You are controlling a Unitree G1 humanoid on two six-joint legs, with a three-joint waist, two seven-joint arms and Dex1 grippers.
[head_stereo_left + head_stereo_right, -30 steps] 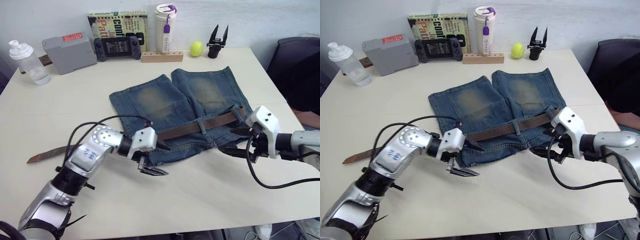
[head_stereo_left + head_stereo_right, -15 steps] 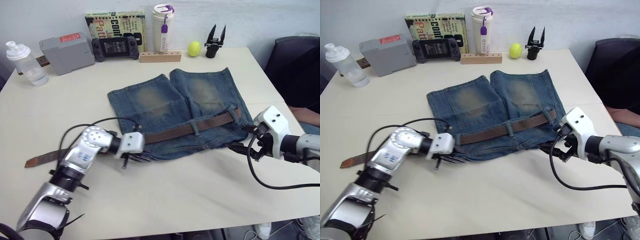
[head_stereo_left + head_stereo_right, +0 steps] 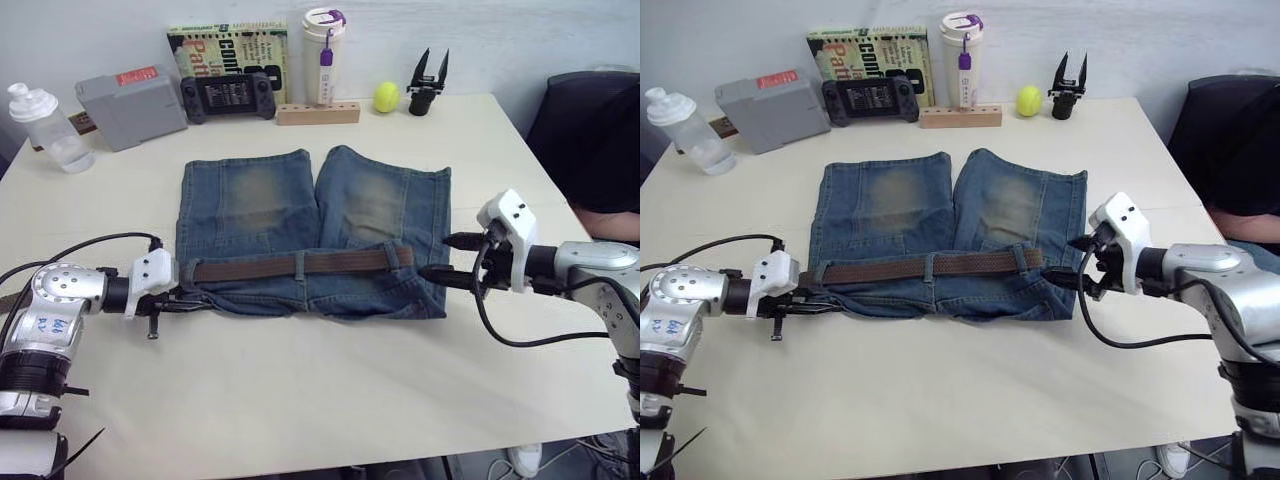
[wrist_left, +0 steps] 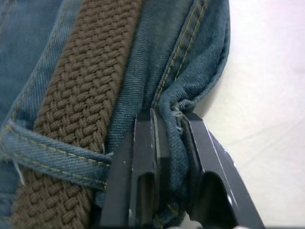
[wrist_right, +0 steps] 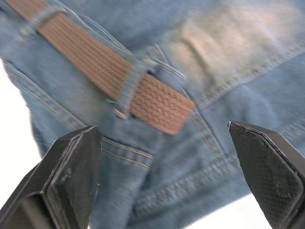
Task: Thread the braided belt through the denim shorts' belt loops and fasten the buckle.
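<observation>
Left eye view: the faded blue denim shorts (image 3: 310,225) lie flat on the cream table (image 3: 330,400), waistband toward the robot and both legs pointing at the wooden block (image 3: 317,113) by the far edge. The dark-brown braided belt (image 3: 300,265) runs along the waistband under a narrow blue denim belt loop (image 3: 299,264) near the shorts' middle; its end stops just short of the shorts' right edge.

The left gripper (image 3: 185,299) sits at the shorts' left waistband corner. In the left wrist view its black fingers (image 4: 143,162) are pinched narrow on a fold of the waistband hem, just beside the belt (image 4: 81,105) and another loop (image 4: 52,152).

The right gripper (image 3: 440,257) hovers just off the shorts' right edge; in the right wrist view its fingers (image 5: 71,171) are spread wide with nothing between them, above the belt's end (image 5: 157,102).
</observation>
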